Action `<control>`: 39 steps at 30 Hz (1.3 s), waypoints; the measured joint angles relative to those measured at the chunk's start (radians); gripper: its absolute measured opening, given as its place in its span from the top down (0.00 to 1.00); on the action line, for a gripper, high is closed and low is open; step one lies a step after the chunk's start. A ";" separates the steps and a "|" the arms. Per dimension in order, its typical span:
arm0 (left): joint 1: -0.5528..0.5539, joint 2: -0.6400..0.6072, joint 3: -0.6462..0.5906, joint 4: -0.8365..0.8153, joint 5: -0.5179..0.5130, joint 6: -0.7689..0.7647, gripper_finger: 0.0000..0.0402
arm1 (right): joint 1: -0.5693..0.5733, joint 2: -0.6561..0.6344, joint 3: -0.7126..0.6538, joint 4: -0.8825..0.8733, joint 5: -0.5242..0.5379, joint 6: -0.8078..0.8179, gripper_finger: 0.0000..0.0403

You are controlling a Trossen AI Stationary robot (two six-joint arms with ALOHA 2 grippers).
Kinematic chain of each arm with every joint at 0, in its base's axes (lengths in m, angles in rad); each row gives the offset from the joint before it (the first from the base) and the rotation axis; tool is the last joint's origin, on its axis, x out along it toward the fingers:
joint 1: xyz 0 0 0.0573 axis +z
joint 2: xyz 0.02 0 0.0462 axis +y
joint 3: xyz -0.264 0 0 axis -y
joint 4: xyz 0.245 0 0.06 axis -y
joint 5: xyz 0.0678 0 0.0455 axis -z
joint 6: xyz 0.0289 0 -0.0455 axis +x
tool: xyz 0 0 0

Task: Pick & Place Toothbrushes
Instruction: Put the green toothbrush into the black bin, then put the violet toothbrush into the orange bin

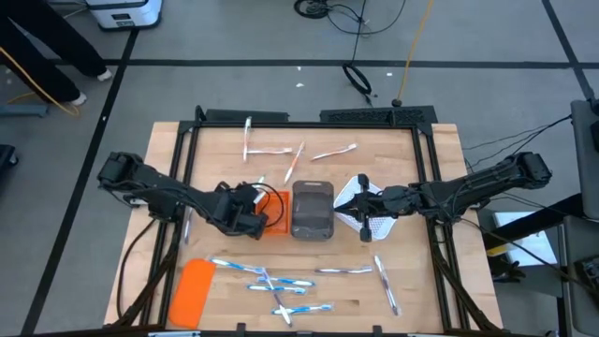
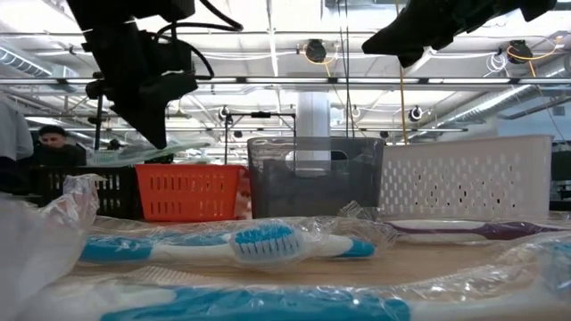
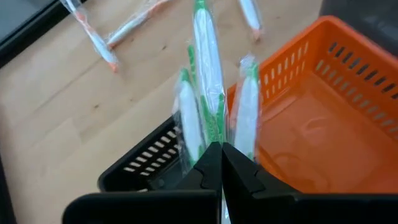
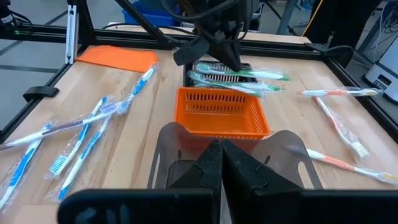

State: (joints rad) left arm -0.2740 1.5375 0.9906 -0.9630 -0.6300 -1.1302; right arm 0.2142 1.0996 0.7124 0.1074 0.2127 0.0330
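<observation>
Green-and-white wrapped toothbrush (image 3: 208, 74), light, stiff and slippery in its film, is pinched mid-handle by the left gripper (image 3: 221, 163) over the black slotted tray (image 3: 146, 162) beside the orange basket (image 3: 323, 118). Right gripper (image 4: 221, 163), fingers together and empty, waits over the grey tray (image 1: 313, 210).

You see wrapped green-white toothbrushes (image 3: 208, 81) lying roughly flat over the black tray (image 3: 149, 165); blue-white toothbrushes (image 1: 267, 281) lie scattered on the surface's near side.

black tray (image 3: 149, 168): mostly hidden by left tool (image 3: 222, 163) | toothbrush heads: cut off
</observation>
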 joint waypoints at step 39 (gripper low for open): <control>-0.045 0.000 -0.118 0.052 0.035 -0.053 0.65 | -0.001 0.000 0.000 -0.007 0.000 0.008 1.00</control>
State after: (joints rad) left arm -0.3195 1.5372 0.8730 -0.9106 -0.5945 -1.1827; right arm 0.2134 1.0996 0.7124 0.1001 0.2128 0.0405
